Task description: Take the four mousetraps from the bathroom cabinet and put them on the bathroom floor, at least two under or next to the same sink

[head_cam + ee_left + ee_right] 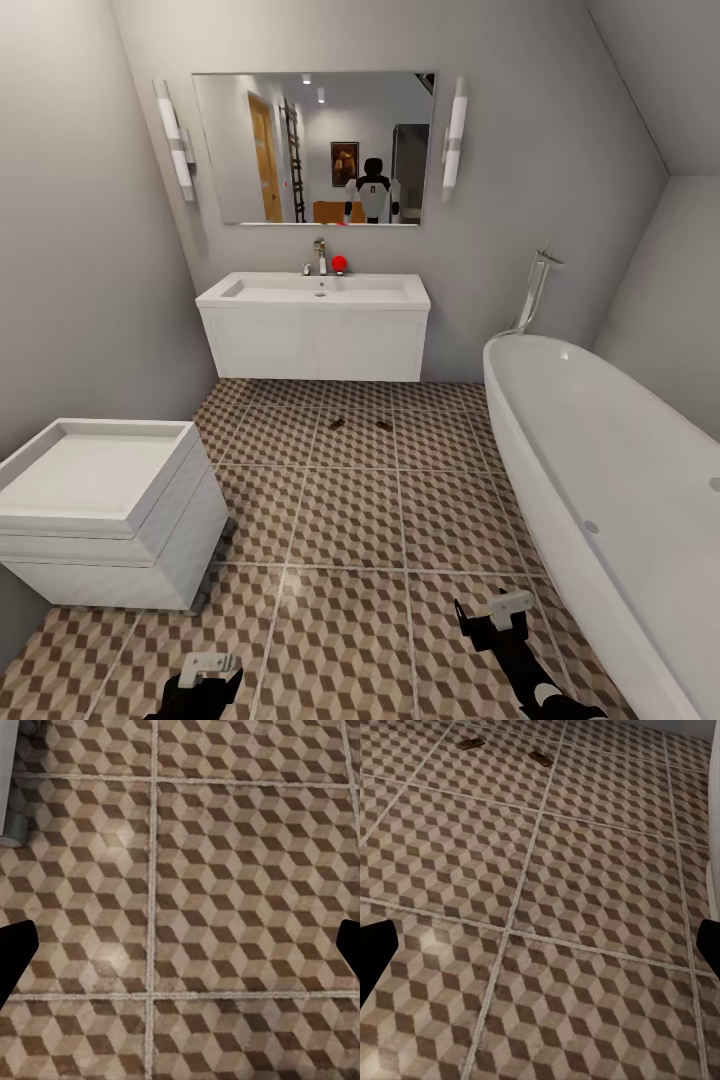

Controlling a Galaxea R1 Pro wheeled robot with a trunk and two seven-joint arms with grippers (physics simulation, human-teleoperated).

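Below the sink (314,300), a white wall-hung basin with a chrome tap (320,255) and a small red object (339,263) on its rim, two mousetraps lie flat on the bathroom floor (350,520): one mousetrap (337,424) left, a second mousetrap (384,426) right, near each other, just in front of the sink, apart from its cabinet face. Both appear in the right wrist view as small dark plates (470,744) (539,757). A mirror (315,148) above the sink reflects the robot. A white cabinet (105,510) stands left of the sink, a white bathtub (610,480) right of it. Left gripper (205,668) and right gripper (500,607) hover low over the tiles, well away from the sink; each has fingers spread wide, holding nothing.
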